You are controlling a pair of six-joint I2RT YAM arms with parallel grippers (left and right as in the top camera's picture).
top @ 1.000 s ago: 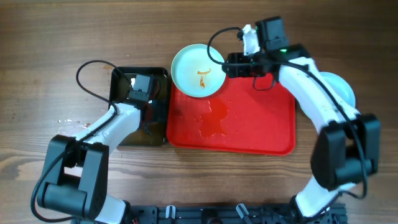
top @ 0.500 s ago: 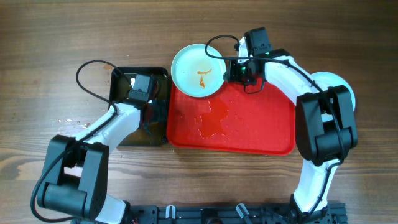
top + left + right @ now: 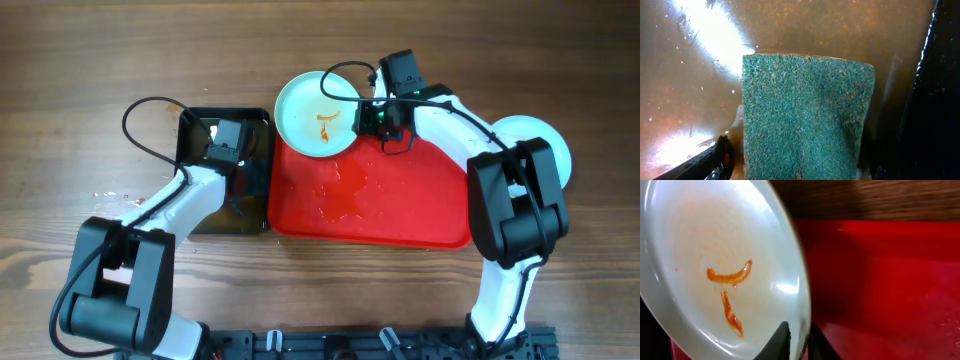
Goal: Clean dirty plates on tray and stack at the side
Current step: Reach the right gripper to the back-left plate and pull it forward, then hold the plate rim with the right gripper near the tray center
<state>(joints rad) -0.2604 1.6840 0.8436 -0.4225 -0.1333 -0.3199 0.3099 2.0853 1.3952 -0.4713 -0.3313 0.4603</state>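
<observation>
Overhead: dirty plate [image 3: 315, 115] sits upper centre, overhanging the upper left corner of the red tray [image 3: 420, 200], part of it over the tabletop [image 3: 100, 60]. Right hand [image 3: 368, 118] is at the plate's right rim, so the plate lies left of it in frame. Right wrist view: fingers [image 3: 783, 337] pinch that rim from both sides, looks clamped, orange smear facing up. Left hand [image 3: 800, 170] is down in the black basin [image 3: 195, 130] just left of the tray, fingers apart and straddling the green sponge [image 3: 805, 115], gaps visible either side. Right arm is nearer the plate. Likely next: sponge and plate need to meet, a short way across the basin wall. Round plate, no long axis.
</observation>
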